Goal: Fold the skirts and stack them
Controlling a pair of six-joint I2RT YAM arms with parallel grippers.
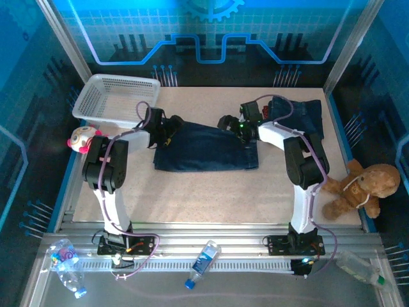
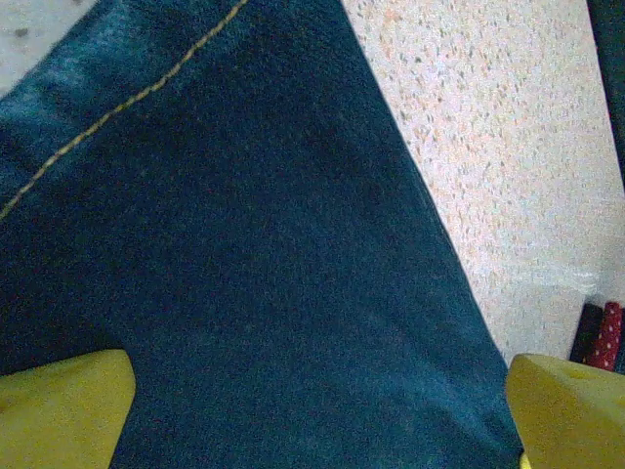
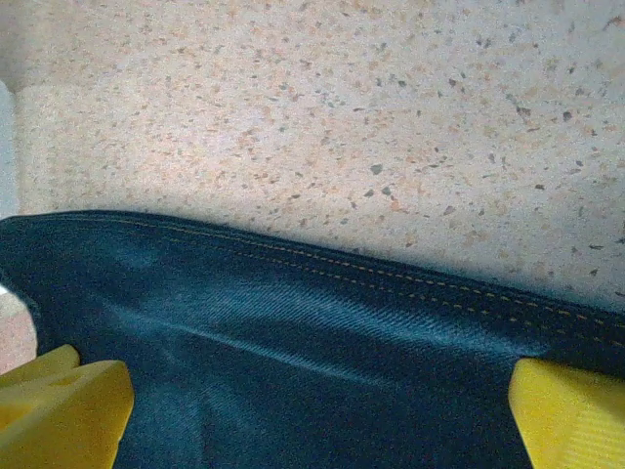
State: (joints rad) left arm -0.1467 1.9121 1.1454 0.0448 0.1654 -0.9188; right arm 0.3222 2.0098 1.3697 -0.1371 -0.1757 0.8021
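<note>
Just beside the white plastic mesh basket [image 1: 115, 97], the dark blue denim skirt [image 1: 204, 148] lies flat, apparently so the left gripper [image 1: 169, 133] and right gripper [image 1: 225, 123], both wide open over it, can pinch its far edge.

One dark blue denim skirt [image 1: 204, 148] lies flat as a rough rectangle in the middle of the desk [image 1: 211, 192], with yellow stitching along its hem. A second denim skirt [image 1: 310, 118] lies folded near the far right corner.

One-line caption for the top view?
Left pincer and right pincer, both open, at opposite ends of a denim skirt on the table.
</note>
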